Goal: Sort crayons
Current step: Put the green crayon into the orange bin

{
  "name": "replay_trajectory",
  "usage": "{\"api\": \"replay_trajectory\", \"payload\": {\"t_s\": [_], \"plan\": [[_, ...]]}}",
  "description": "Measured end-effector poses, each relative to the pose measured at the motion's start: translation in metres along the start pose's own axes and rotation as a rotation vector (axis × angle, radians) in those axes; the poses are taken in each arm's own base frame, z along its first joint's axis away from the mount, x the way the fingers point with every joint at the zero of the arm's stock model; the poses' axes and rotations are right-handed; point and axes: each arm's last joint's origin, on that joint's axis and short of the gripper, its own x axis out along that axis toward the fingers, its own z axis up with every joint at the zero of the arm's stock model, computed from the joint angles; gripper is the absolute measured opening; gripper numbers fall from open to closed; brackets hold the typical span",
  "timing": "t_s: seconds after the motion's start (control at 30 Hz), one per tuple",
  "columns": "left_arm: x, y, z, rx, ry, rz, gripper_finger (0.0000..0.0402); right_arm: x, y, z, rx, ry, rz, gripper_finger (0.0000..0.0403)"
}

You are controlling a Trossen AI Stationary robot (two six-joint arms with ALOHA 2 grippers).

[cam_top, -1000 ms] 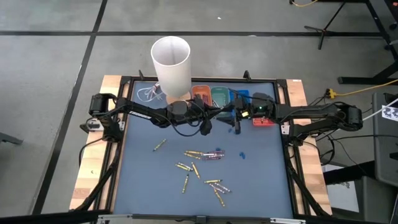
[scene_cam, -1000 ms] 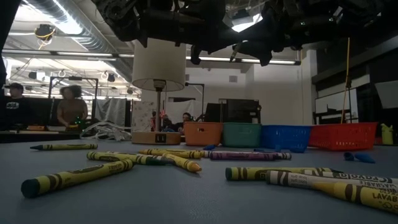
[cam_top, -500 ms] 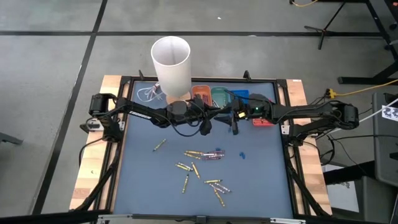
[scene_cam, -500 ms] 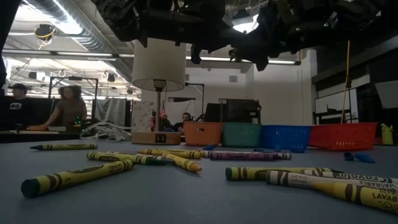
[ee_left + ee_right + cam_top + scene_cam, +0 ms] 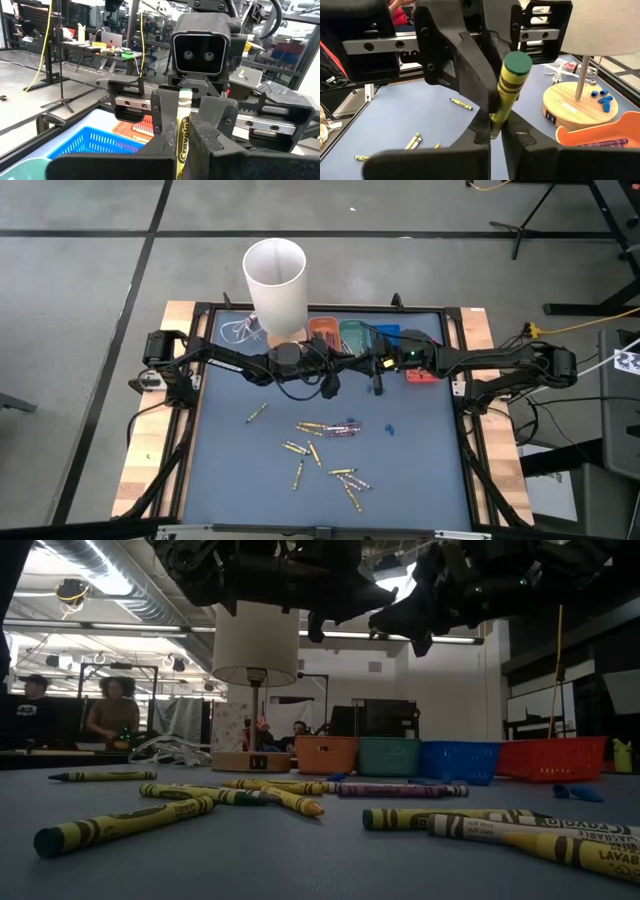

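A yellow crayon (image 5: 181, 131) with a dark green end (image 5: 516, 64) hangs in the air over the far middle of the blue mat. Both grippers meet there, tip to tip. My left gripper (image 5: 335, 383) comes from the table's left and is shut on the crayon. My right gripper (image 5: 376, 380) comes from the right and is shut on the same crayon. Several loose crayons (image 5: 322, 450), mostly yellow, some purple and white, lie flat on the mat below. My left gripper pinches the yellow crayon's near part (image 5: 180, 156) between its two fingers, coming from the table's left. The crayon runs along the fingers and sticks out ahead of them, clear of the table. My right gripper pinches the crayon's shaft (image 5: 495, 124) between its two fingers, below the green-banded end, coming from the table's right. That end sticks up and back toward its wrist. The crayon is lifted clear.
Small trays stand along the far edge: orange (image 5: 322, 330), green (image 5: 352, 333), blue (image 5: 386, 334) and red (image 5: 422, 376). A white lampshade (image 5: 275, 280) on a wooden base (image 5: 575, 107) stands at the far left. Small blue bits (image 5: 388, 427) lie on the mat.
My right gripper has moved a little toward the table's left, up to my left gripper, and has shut on the yellow crayon held there. The crayon has stayed in the air.
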Motion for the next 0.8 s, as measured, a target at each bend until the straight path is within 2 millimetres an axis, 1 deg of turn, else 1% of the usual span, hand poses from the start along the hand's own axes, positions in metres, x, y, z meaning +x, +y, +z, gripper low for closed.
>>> {"api": "replay_trajectory", "payload": {"t_s": [0.1, 0.2, 0.37, 0.5, 0.6, 0.7, 0.8], "plan": [[0.0, 0.0, 0.0, -0.001, 0.004, 0.001, 0.0023, 0.0, 0.0, -0.001, 0.002, 0.01, -0.002, 0.002], [0.0, 0.0, -0.001, -0.003, 0.006, 0.002, 0.0047, -0.003, 0.0, -0.002, 0.007, 0.035, -0.005, 0.0032], [0.0, 0.001, 0.0, -0.007, 0.004, 0.013, 0.0092, -0.013, -0.001, -0.002, 0.023, 0.097, -0.035, 0.0018], [0.0, 0.001, -0.002, -0.004, 0.023, 0.016, 0.0117, -0.031, -0.009, -0.002, 0.06, 0.164, -0.1, 0.0014], [0.0, 0.001, -0.002, -0.004, 0.022, 0.015, 0.0127, -0.047, -0.014, -0.002, 0.09, 0.216, -0.172, 0.0028], [0.0, 0.001, -0.004, -0.001, 0.035, 0.017, 0.0133, -0.067, -0.018, -0.005, 0.12, 0.288, -0.282, 0.0034], [0.0, 0.002, -0.005, 0.002, 0.048, 0.019, 0.0134, -0.087, -0.02, -0.01, 0.158, 0.38, -0.417, 0.0032]]}}
